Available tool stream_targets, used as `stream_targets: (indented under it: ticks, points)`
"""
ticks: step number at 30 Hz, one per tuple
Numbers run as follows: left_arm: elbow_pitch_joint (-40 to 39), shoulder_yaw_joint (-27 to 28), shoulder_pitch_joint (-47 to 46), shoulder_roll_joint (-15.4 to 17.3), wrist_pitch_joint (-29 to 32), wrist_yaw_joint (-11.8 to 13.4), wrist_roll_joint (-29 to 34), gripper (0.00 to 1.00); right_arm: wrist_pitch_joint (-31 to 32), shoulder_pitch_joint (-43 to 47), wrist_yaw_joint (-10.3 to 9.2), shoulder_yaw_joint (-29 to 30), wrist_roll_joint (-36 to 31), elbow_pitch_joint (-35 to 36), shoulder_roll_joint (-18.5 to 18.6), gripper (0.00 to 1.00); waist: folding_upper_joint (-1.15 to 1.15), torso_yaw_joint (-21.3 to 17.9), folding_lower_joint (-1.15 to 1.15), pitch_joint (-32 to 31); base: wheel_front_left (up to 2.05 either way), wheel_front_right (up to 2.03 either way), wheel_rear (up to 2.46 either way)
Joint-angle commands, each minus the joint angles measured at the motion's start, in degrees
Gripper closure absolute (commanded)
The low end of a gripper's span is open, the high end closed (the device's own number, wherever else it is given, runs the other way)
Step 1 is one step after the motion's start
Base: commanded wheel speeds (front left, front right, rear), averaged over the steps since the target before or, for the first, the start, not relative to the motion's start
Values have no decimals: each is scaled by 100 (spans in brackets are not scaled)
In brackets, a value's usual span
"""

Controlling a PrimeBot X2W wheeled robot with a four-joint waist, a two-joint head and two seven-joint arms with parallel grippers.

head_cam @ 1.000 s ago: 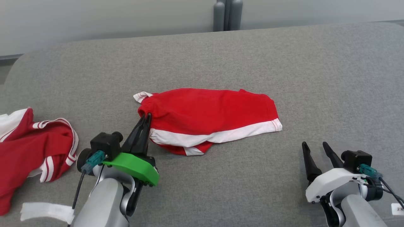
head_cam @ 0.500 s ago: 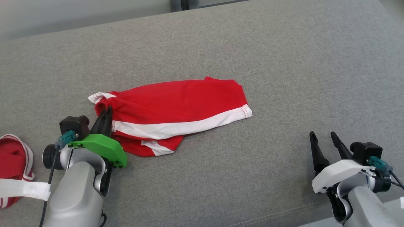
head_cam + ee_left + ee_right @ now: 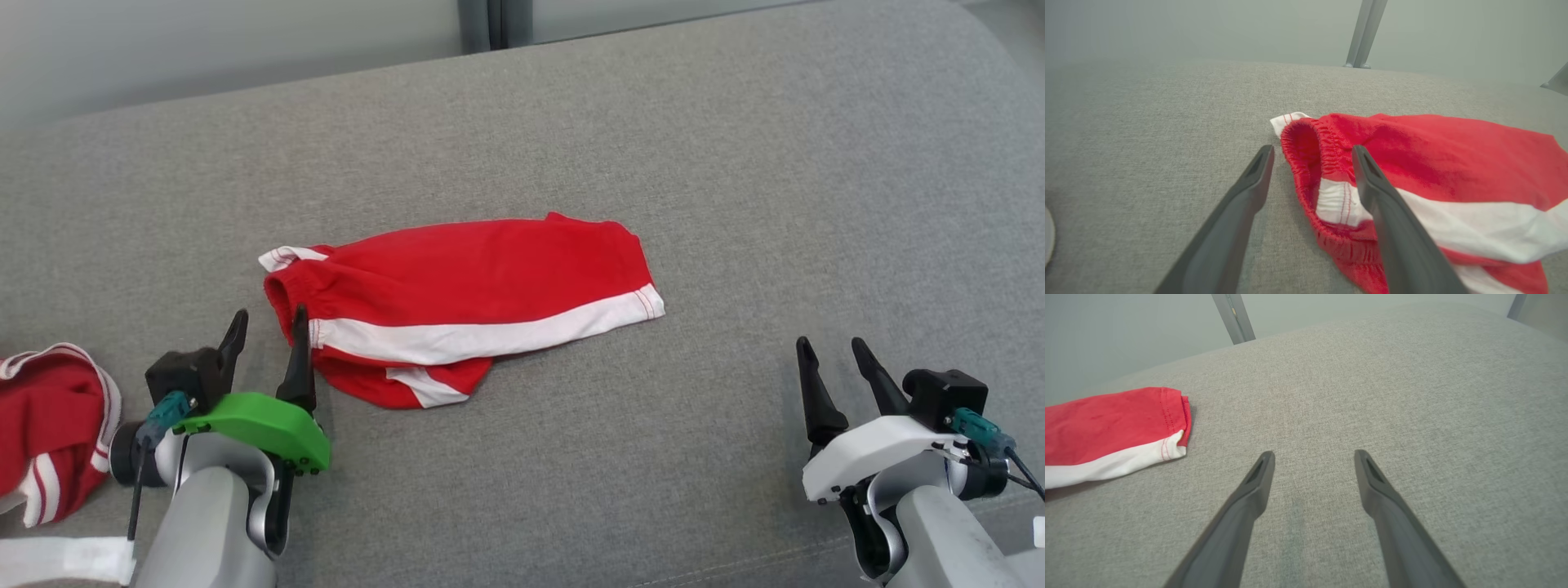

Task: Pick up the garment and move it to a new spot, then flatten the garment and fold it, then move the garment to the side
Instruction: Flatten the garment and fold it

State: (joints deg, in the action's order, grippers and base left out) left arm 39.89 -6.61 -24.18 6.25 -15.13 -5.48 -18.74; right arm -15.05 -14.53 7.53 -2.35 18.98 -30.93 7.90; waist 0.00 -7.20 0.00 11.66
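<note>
Left tool (image 3: 270, 313) wide open, empty, at left end of shorts (image 3: 473, 286), which run crosswise toward distant, open, empty right tool (image 3: 829, 343).

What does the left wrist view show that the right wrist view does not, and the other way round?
Left wrist view, not the right: the elastic waistband, its edge between the fingers of the open left gripper. Right wrist view, not the left: the stitched leg hem and the open right gripper over bare cushion. Both: the red shorts with a white stripe, the cushion, a grey post behind.
</note>
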Motion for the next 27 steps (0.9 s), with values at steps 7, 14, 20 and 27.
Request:
stream_targets:
  ticks: [7,14,20,27]
  points:
    - [-674,382,892,-85,-3,41,435,0,-17,347,-8,200,-415,448,-86,0,0,535,0,-810,0,0,0]
    - [-1431,690,1657,-215,-3,45,756,0,-17,668,-8,341,-781,821,-259,0,0,687,0,-1145,0,0,0]
    - [-1880,724,2159,-293,-3,-4,942,0,-17,836,-7,365,-764,867,-336,0,0,761,0,-1335,0,0,0]
    - [-2224,707,2549,-329,-3,-15,985,0,-17,988,-7,426,-848,863,-394,0,0,821,0,-1434,0,0,0]
